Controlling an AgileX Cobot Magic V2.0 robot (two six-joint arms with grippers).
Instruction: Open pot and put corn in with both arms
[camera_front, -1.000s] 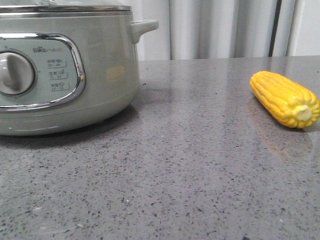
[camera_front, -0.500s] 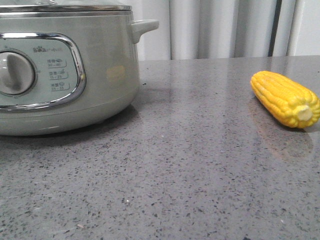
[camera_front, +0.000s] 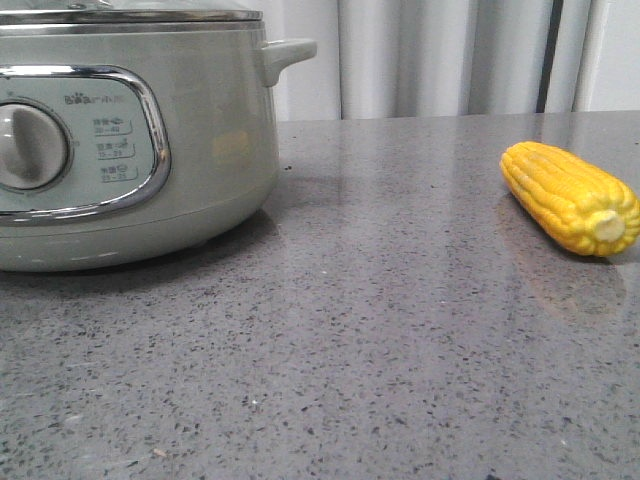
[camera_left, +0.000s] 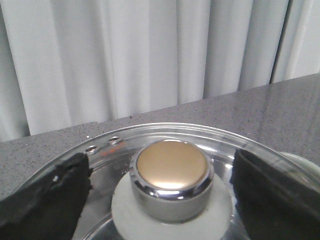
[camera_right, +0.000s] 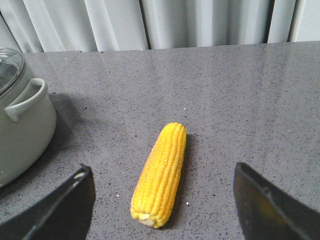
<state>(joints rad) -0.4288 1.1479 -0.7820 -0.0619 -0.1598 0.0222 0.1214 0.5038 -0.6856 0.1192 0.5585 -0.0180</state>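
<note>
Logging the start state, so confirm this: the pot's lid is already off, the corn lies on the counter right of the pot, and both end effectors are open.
Wrong on the lid. The left wrist view shows the glass lid and its knob on the pot, between the open left end effector. The corn lies right of it, and the right end effector is open.

Black gripper fingers, seen from the robot's two wrist cameras

The left gripper (camera_left: 160, 200) shows two matte black fingers (camera_left: 47, 200) at the lower corners of the frame, their surface rough and lightly scuffed with pale specks. The right gripper (camera_right: 162, 207) shows two smoother, dark wedge-shaped fingers (camera_right: 267, 207) in the lower corners, one with a small pale glint near its tip.
</note>
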